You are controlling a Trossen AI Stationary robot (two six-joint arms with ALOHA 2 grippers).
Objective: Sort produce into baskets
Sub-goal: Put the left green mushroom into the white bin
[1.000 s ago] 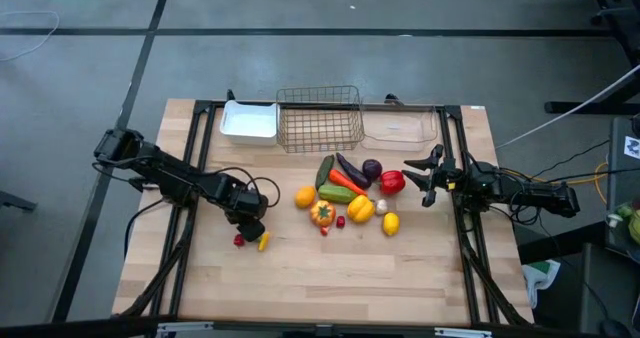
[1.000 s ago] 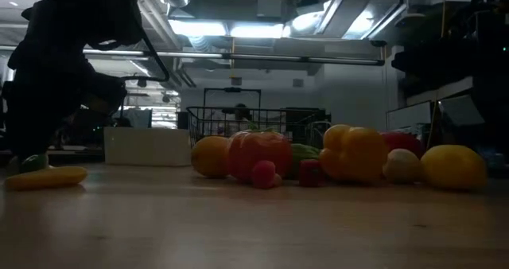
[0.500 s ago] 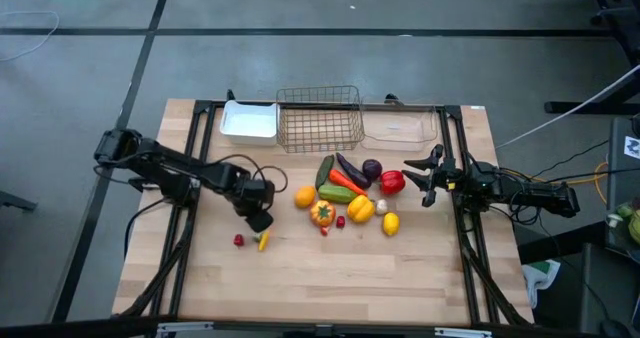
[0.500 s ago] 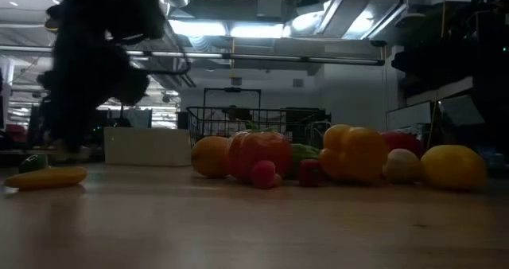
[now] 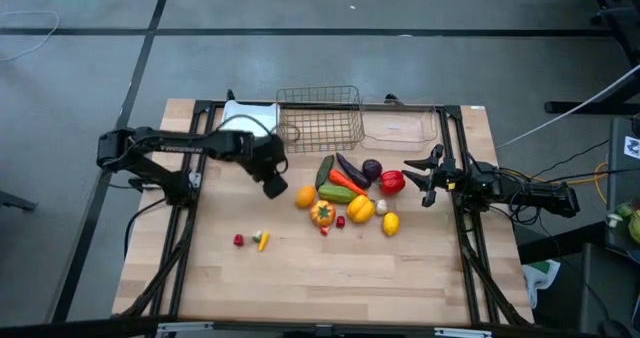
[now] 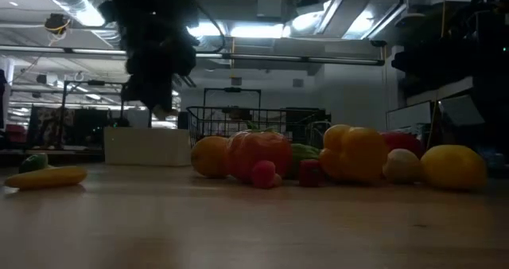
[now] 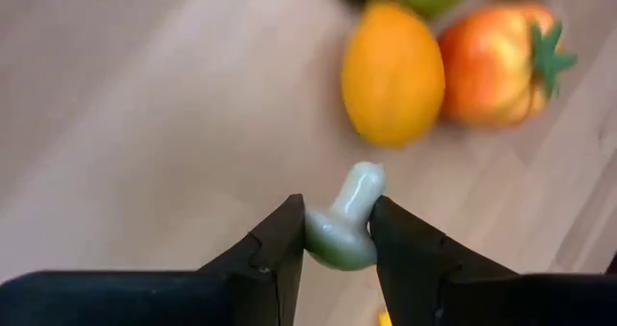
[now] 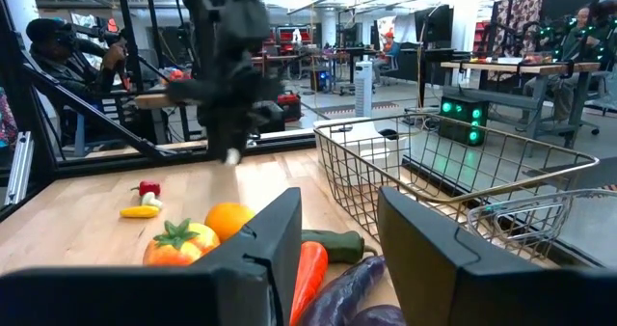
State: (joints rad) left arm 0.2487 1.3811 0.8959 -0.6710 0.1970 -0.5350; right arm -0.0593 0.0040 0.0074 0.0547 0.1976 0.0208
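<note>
My left gripper (image 5: 276, 187) hangs above the table left of the produce heap (image 5: 350, 193), shut on a small pale-green piece (image 7: 345, 225). The heap holds an orange (image 7: 391, 72), a red-orange tomato (image 7: 496, 64), peppers, a carrot, a cucumber and an eggplant, all lying on the wood. A tiny red piece (image 5: 239, 240) and a yellow one (image 5: 262, 241) lie apart at the near left. The white tray (image 5: 248, 121), wire basket (image 5: 320, 118) and clear bin (image 5: 400, 126) stand along the far edge. My right gripper (image 5: 420, 175) waits open at the right. My left gripper pinches the pale-green piece by its bulbous end (image 7: 333, 241) between its two fingers. The fingers slant steeply down from above. The piece's thin stem (image 7: 362, 183) sticks out past the fingertips, and the whole piece is lifted clear of the table.
Bare wood spreads across the near half of the table (image 5: 330, 278). The black frame rails (image 5: 190, 178) run along both sides. Beyond the table, the right wrist view shows a person (image 8: 48, 46) and workshop benches.
My left gripper has risen from beside the red and yellow pieces at the near left. It has swung toward the far edge and the right, ending left of the orange, and has turned as it went. The red and yellow pieces stay where they were.
</note>
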